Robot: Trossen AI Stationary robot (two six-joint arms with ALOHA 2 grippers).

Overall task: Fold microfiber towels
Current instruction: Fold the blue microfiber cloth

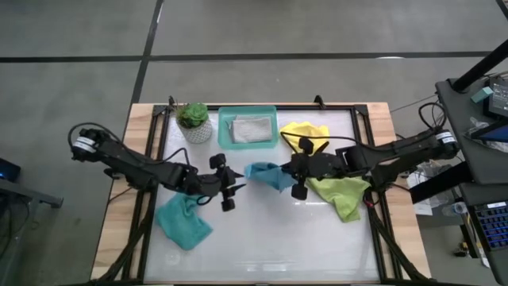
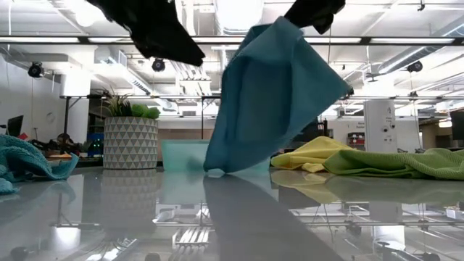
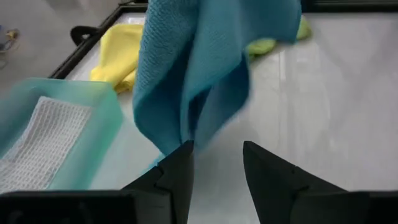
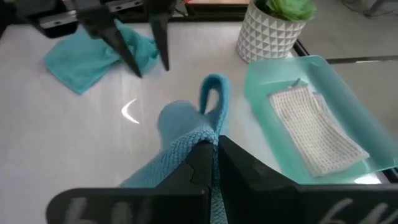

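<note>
The right end effector (image 4: 211, 163) is pinched shut on a waffle-knit blue towel (image 2: 272, 101), which hangs in soft folds, its lower corner touching the glossy counter (image 2: 232, 217). The left end effector (image 3: 217, 168) (fingers parted, holding nothing) sits just beside the cloth.

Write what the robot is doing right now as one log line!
right gripper: shut on blue towel, lifted | left gripper: open, beside it | grey towel: in tray
</note>
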